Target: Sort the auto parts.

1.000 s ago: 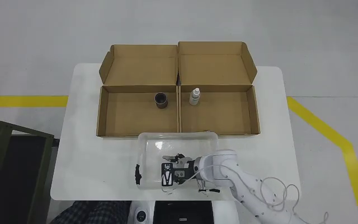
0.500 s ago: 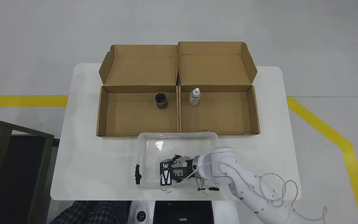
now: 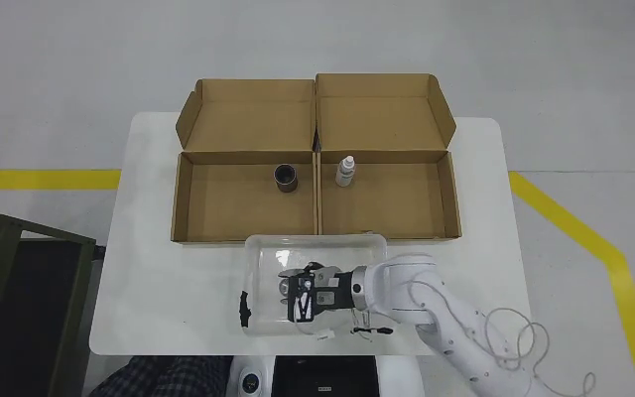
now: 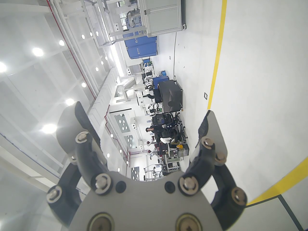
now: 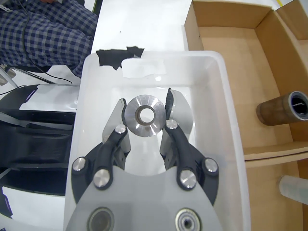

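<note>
While a metal disc with a centre hole is clamped between the fingers of the right gripper, it is held at the clear plastic bin at the near edge of the white table. Whether the disc is touching the bin's floor cannot be told. Beyond the bin, a brown cylinder is seen in the left cardboard box and a white bottle in the right cardboard box. The left gripper is spread wide, nothing held, and is pointed into the hall.
</note>
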Robot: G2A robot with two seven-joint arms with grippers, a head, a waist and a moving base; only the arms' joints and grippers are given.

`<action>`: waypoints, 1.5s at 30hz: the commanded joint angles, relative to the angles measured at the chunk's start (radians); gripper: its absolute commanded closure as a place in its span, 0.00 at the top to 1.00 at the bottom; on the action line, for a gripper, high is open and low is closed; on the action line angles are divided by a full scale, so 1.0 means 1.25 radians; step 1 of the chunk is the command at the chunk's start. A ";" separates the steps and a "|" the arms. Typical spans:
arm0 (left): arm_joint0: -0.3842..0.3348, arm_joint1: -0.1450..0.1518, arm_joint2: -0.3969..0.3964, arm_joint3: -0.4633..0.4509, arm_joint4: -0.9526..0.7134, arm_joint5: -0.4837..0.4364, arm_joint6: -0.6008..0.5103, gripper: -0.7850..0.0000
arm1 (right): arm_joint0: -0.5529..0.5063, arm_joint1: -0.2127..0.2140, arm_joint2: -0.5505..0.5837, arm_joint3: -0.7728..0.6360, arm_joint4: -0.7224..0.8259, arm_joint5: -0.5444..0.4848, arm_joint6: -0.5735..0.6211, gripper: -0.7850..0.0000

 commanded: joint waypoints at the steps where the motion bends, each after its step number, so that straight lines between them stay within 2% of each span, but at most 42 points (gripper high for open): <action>1: 0.000 0.000 0.000 0.000 0.000 0.000 0.000 1.00 | -0.004 0.003 0.018 -0.016 0.012 0.004 -0.017 0.00; 12: 0.000 0.000 0.000 0.000 0.000 0.000 0.000 1.00 | -0.016 0.014 0.093 -0.070 0.065 0.029 -0.116 0.00; 27: 0.000 0.000 0.000 0.000 0.000 0.000 0.000 1.00 | -0.034 0.021 0.166 -0.059 0.183 0.065 -0.242 0.00; 37: 0.000 0.000 0.000 0.000 0.000 0.000 0.000 1.00 | -0.037 0.023 0.179 -0.038 0.196 0.079 -0.271 0.00; 45: 0.000 0.000 0.000 0.000 0.000 0.000 0.000 1.00 | 0.011 0.015 0.148 0.011 0.185 0.121 -0.267 0.00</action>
